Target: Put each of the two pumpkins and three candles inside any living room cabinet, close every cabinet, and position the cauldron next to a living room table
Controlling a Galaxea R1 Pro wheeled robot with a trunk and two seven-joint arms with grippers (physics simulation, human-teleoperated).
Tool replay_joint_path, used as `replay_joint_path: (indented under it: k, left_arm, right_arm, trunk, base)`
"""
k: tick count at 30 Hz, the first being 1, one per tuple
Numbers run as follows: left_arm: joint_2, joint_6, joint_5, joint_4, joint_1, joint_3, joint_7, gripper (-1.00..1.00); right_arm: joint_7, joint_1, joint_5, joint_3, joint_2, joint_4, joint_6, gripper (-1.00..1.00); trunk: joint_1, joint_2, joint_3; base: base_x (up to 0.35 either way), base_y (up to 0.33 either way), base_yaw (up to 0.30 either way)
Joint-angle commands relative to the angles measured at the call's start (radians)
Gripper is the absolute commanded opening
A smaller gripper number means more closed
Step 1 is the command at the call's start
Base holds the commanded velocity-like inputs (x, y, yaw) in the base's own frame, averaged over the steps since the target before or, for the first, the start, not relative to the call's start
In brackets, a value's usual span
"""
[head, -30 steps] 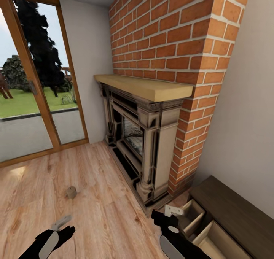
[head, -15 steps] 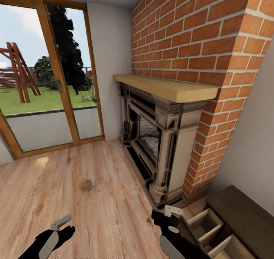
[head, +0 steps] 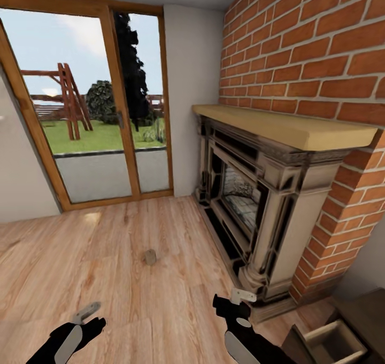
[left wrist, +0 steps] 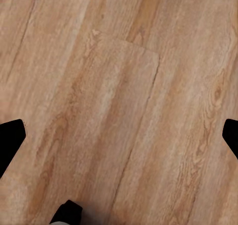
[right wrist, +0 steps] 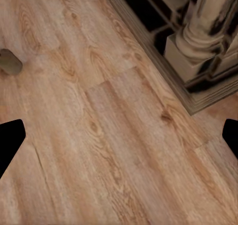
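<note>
Item: one candle (head: 150, 256), short, pale grey, lying alone on the wooden floor (head: 107, 278), out in the open between the glazed patio door (head: 107, 123) and the fireplace (head: 251, 203). We also find it in the right wrist view (right wrist: 9, 61), at the margin, well apart from the fingertips.

Item: cabinet (head: 342, 337), dark brown, at the head view's lower right corner beside the brick chimney (head: 321, 59); one pale-wood drawer (head: 327, 342) stands pulled out, and what we see of it holds nothing.

Item: left gripper (head: 85, 315), carried low over bare boards, spread wide and holding nothing, as the left wrist view (left wrist: 119, 136) confirms.

Item: right gripper (head: 239, 297), near the fireplace plinth, likewise spread and holding nothing (right wrist: 119, 136).

Step in hand, as we judge it: the approach to the loose candle, which is not yet within reach.

Next move calls for: closing on the candle, lowering one arm until its fingers straddle the small cylinder, then a firm pinch and carriage to the open drawer.
</note>
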Motion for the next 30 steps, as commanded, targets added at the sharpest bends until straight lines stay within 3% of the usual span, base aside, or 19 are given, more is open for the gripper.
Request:
replay_joint_path:
  k: [1,15,30]
  left_arm:
    - [0.000,0.004,0.011,-0.002,0.000,0.000,0.006,1.00]
    - [0.000,0.004,0.009,-0.002,0.000,0.000,0.006,1.00]
    - [0.001,0.004,0.009,-0.002,0.000,0.000,0.006,1.00]
  right_arm:
    - [-0.007,-0.002,-0.007,0.006,-0.001,-0.002,-0.001,1.00]
    - [0.000,-0.002,-0.007,0.005,-0.001,0.003,-0.001,1.00]
    - [0.027,-0.002,-0.006,0.006,-0.003,0.028,-0.003,1.00]
  trunk:
    - [0.001,-0.001,-0.001]
    - [0.001,-0.001,-0.001]
    - [0.001,-0.001,-0.001]
  base:
    - [0.235,0.217,0.291]
    - [0.283,0.092,0.275]
    - [0.303,0.067,0.017]
